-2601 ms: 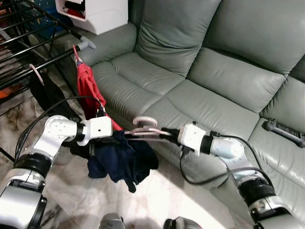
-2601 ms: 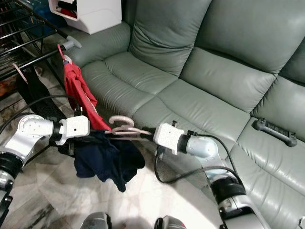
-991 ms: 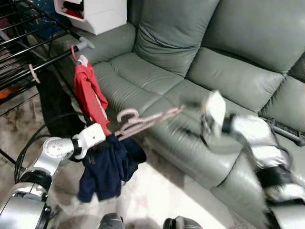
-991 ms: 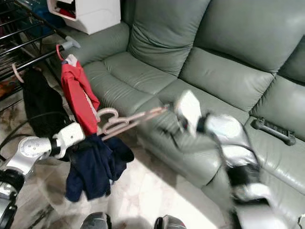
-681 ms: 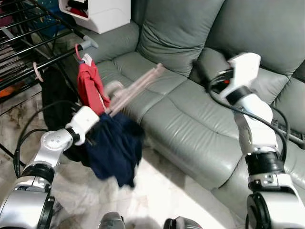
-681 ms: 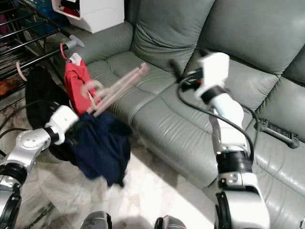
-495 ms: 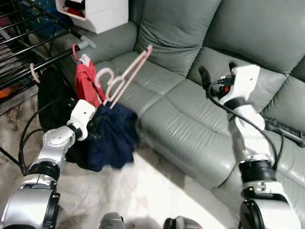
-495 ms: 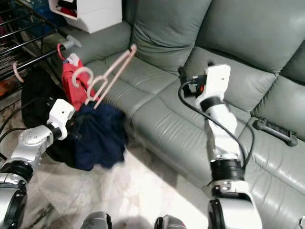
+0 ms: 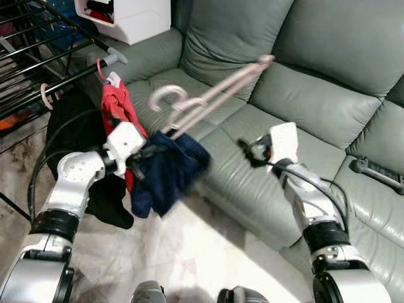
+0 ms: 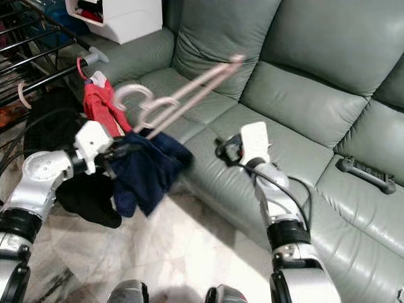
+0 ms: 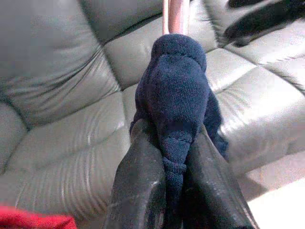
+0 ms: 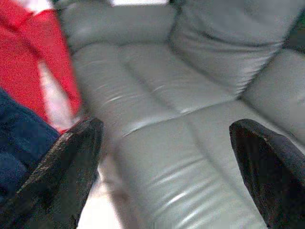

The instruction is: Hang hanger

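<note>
A grey leather sofa (image 9: 303, 95) fills the far and right side of the scene, its seat cushions running from the far left down to the near right. At the far left stands a black drying rack (image 9: 38, 63) with a white box (image 9: 126, 19) beyond it. A red garment (image 9: 117, 110) hangs from the rack's rail on a hook, and a black garment (image 9: 76, 126) hangs just to its left. A black power strip (image 9: 377, 173) lies on the sofa at the far right.

The left gripper (image 11: 174, 157) is raised in front of the rack, just right of the red garment. Its two black fingers (image 11: 143, 181) are pinched narrow on the dark blue garment (image 9: 167, 167), which drapes down below them. The garment sits on a pink hanger (image 9: 208, 104) that slants up and to the right over the sofa seat, its hook (image 9: 165, 96) curling at the left end, near the red garment but apart from the rail. The hanger is blurred.

The right gripper (image 12: 167, 157) is held over the front edge of the sofa, to the right of the blue garment and apart from it. Its fingers (image 12: 71, 157) are spread wide with nothing between them.
</note>
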{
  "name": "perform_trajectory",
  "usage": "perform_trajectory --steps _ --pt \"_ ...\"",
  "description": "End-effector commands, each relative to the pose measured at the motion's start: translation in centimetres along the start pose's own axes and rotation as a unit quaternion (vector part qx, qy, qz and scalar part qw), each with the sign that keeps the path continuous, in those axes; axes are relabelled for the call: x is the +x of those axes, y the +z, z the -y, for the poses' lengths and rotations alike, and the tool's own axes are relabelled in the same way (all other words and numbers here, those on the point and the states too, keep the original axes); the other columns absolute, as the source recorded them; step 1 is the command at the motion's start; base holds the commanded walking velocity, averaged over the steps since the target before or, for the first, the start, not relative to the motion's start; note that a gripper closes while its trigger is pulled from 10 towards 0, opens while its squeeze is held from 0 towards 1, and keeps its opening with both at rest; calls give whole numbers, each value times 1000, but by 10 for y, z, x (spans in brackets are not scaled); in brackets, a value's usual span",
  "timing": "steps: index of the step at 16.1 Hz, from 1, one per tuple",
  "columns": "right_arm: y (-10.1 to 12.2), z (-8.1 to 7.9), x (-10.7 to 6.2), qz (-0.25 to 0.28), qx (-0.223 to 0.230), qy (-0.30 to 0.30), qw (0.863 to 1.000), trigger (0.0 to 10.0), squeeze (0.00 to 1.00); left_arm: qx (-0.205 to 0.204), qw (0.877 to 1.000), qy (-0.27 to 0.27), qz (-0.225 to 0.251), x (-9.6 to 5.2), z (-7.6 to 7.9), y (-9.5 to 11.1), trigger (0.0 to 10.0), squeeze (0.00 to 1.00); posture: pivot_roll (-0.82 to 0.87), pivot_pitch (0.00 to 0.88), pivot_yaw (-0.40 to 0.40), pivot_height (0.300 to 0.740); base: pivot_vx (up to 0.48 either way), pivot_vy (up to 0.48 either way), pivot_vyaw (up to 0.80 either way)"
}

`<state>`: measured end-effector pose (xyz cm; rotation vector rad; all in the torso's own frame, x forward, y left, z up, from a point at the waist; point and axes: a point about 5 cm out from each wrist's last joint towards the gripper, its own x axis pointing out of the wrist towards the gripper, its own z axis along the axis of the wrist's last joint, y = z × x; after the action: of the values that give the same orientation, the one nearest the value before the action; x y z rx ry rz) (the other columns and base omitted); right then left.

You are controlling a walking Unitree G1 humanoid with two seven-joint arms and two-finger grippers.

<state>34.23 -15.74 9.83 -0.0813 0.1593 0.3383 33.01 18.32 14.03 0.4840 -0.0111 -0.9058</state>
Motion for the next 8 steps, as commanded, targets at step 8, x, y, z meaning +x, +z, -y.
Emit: perform_trajectory --steps 8 --pt "10 -42 2 20 57 211 976 10000 0 51 997 -34 47 12 4 36 0 0 -16 36 12 740 0 0 0"
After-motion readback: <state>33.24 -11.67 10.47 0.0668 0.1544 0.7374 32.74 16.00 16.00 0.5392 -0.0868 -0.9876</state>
